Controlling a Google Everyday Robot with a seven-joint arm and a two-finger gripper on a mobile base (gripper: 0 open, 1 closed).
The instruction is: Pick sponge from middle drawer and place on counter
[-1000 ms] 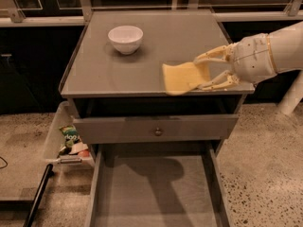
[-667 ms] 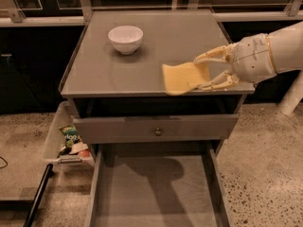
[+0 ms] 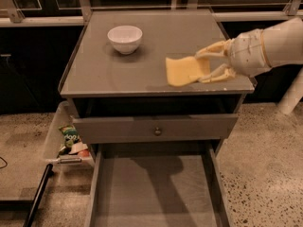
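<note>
The pale-yellow sponge is held at its right edge by my gripper, which reaches in from the right on a white arm. The cream fingers close on the sponge from above and below. The sponge hangs low over the front right part of the grey counter; I cannot tell whether it touches the top. The middle drawer is pulled far out below, and its flat grey floor holds nothing.
A white bowl stands on the counter at the back left. A grey drawer front with a round knob sits just under the top. A clear bin with snack packets and a black pole are on the speckled floor at left.
The gripper and the sponge have shifted slightly back over the counter; otherwise nothing has moved.
</note>
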